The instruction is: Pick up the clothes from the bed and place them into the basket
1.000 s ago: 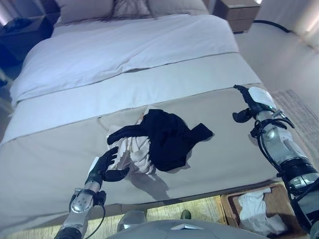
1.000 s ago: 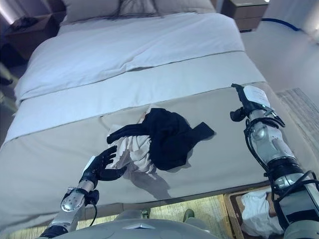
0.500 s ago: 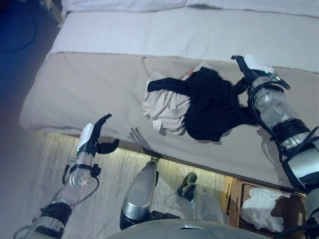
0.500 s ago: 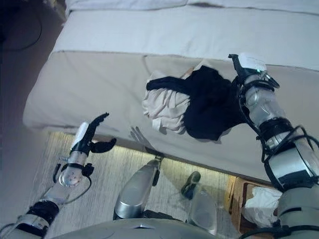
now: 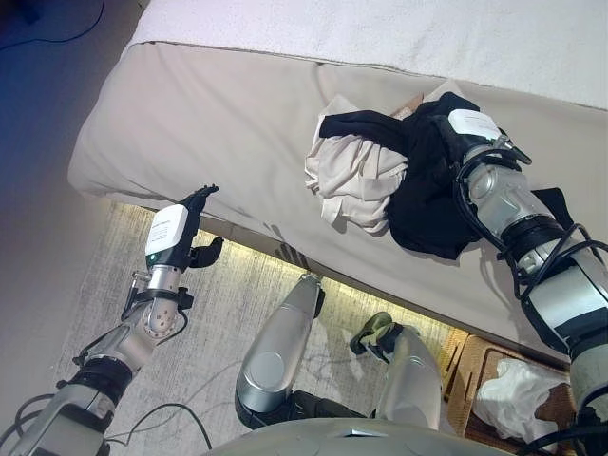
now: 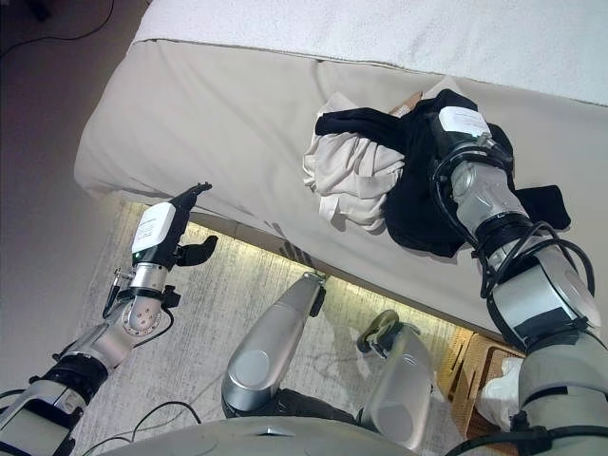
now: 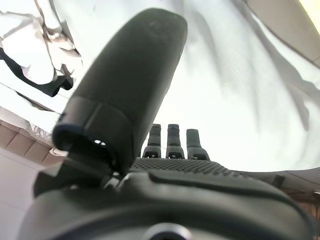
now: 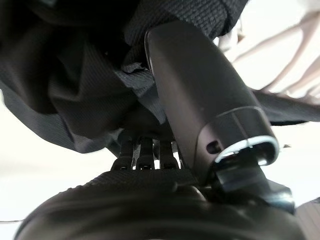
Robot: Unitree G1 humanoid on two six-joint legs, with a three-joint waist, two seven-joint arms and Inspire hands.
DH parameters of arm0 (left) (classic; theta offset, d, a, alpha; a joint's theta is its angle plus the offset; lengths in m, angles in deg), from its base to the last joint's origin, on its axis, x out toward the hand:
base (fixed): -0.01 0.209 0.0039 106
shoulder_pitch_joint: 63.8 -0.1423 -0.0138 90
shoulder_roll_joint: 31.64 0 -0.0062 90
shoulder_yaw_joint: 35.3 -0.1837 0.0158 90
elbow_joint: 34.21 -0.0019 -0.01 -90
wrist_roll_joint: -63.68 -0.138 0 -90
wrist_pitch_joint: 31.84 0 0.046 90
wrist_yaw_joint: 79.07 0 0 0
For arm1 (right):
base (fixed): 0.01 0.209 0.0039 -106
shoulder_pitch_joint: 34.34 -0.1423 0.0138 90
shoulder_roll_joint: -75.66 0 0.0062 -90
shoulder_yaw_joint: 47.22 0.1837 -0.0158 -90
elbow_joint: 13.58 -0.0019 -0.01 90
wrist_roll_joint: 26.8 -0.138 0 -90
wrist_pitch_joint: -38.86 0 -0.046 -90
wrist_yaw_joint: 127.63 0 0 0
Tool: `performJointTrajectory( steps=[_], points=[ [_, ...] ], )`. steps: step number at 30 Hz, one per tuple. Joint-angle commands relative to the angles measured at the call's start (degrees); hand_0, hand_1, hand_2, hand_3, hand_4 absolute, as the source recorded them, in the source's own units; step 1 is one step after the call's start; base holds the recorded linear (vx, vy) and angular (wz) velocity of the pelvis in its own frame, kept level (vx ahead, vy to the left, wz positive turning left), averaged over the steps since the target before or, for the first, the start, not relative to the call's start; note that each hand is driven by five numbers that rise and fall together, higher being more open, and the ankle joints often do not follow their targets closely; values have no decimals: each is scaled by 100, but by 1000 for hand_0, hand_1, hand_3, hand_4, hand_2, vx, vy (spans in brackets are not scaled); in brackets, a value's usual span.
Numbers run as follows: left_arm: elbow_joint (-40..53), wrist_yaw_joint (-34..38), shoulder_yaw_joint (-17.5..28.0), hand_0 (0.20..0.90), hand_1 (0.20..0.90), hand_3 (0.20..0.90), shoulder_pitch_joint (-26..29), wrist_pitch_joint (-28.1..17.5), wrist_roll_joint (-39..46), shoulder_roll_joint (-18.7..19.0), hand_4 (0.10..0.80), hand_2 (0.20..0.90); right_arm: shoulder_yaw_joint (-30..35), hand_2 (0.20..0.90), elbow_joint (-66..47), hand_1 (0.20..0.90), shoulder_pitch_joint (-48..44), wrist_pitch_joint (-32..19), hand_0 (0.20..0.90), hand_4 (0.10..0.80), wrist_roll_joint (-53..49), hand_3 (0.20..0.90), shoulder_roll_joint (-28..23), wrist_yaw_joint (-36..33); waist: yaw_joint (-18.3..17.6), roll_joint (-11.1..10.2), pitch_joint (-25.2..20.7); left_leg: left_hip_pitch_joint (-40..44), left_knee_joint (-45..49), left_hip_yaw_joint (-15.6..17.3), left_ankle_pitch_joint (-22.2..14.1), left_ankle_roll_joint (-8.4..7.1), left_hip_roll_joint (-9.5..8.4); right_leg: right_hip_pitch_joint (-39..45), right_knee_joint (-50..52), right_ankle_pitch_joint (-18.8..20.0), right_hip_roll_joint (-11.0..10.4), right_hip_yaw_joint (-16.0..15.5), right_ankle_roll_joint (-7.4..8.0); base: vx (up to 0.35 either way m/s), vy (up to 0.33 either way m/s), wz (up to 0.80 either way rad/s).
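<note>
A black garment lies partly over a crumpled white garment on the beige cover of the bed, near its front edge. My right hand is moving just over the black garment; in the right wrist view the black cloth lies beyond the open fingers and thumb. My left hand is open and empty, off the bed, just in front of its front edge and left of the clothes. It also shows in the left wrist view, with the white garment far past it.
A wooden basket stands on the floor at the lower right, with a white cloth in it. A pale rug lies along the bed's front. The white duvet covers the bed's far part.
The camera has tilted down and swung. My right hand has moved from the bed's right side to just over the black garment. My left hand has drawn back from the white garment and off the bed.
</note>
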Motion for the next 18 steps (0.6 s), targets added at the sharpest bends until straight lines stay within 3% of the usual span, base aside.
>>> performJointTrajectory(
  steps=[1,9,18],
  points=[
    [619,552,390,900,900,900,-95,-261,344,66,800,900,-55,900,164,900,-612,240,900,800,147,900,-230,-18,26,157,-204,-85,781,180,-892,205,-49,-292,211,405,373,-29,-268,0,0,0],
    [1165,539,417,900,900,900,-14,-349,661,79,800,900,-190,900,842,900,-770,849,900,800,232,900,-221,191,16,296,-204,-723,1266,263,-1004,280,-92,-950,613,353,367,70,-301,-37,4,1],
    [1633,540,324,900,900,900,103,-364,876,122,800,900,-422,900,1389,900,-1219,742,900,800,-72,900,-227,296,-29,492,-204,-1591,2099,425,-1260,405,-128,-1919,1214,253,361,258,-359,-69,22,-3]
  ],
)
